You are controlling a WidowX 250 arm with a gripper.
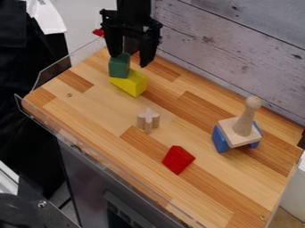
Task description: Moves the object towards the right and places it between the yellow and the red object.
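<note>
The black gripper (131, 56) hangs at the upper left of the work surface with its fingers apart. Just under its left finger is a green block (119, 66), its lower part overlapping the yellow block (136, 83) in the view; I cannot tell whether it rests on it or stands behind. A small pale wooden cross-shaped piece (148, 120) stands upright between the yellow block and the red block (178, 159), touching neither. The red block lies nearer the front edge.
At the right, a blue arch-like block (220, 139) bears a flat wooden square (228, 129) with a wooden peg figure (246, 119) on it. A clear rim (64, 69) edges the wooden board (208, 196). A grey plank wall (238, 49) runs behind.
</note>
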